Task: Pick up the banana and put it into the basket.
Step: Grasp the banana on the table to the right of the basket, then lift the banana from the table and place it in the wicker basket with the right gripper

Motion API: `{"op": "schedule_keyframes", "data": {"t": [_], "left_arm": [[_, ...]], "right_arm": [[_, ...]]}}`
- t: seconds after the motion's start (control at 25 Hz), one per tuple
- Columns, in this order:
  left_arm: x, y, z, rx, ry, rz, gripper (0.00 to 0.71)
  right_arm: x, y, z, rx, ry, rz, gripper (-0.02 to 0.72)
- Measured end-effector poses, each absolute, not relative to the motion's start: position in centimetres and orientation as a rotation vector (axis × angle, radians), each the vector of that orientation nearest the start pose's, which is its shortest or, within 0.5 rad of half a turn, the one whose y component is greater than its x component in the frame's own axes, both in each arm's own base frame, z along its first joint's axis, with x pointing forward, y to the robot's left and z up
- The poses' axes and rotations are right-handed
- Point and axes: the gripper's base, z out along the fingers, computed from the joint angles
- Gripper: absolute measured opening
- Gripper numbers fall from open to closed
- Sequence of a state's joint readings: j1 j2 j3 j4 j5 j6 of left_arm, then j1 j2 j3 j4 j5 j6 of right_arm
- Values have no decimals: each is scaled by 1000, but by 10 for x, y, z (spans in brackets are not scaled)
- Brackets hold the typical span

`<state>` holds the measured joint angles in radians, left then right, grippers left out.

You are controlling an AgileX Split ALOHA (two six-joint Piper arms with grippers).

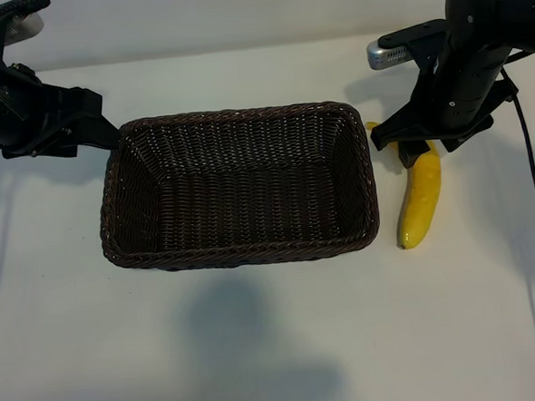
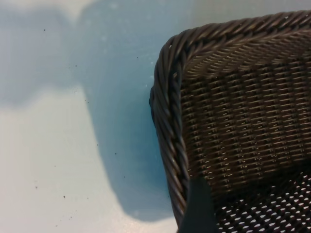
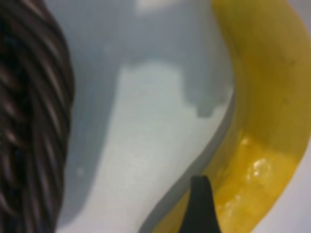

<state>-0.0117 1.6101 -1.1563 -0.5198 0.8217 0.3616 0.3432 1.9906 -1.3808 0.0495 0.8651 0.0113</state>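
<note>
Now rt end effector (image 1: 416,148), fingers apart, over smooth curved banana (image 1: 419,200) by woven basket (image 1: 243,252).

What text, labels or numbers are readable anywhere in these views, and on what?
None readable in any view.
basket: plain dark weave, no tag.
banana: no sticker showing.
left gripper and right gripper: black housings, no markings visible.
table: bare white surface, only specks.
</note>
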Motion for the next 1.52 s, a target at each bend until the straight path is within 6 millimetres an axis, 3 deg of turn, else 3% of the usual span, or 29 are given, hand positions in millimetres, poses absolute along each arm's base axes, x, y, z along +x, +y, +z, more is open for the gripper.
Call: {"op": "schedule_keyframes", "data": {"t": [0.56,0.8,1.0,1.52], "left_arm": [[328,-37,258,120,2650,-505,586],[328,-37,258,120,2650,-505,586],[328,-37,258,120,2650,-505,586],[328,-37,258,120,2650,-505,586]], "right_arm": [[374,141,135,-468,3005,152,565],[374,141,133,-460,3005,161,543],[374,141,133,-455,3005,162,424],[374,140,133,-399,3019,142,421]]}}
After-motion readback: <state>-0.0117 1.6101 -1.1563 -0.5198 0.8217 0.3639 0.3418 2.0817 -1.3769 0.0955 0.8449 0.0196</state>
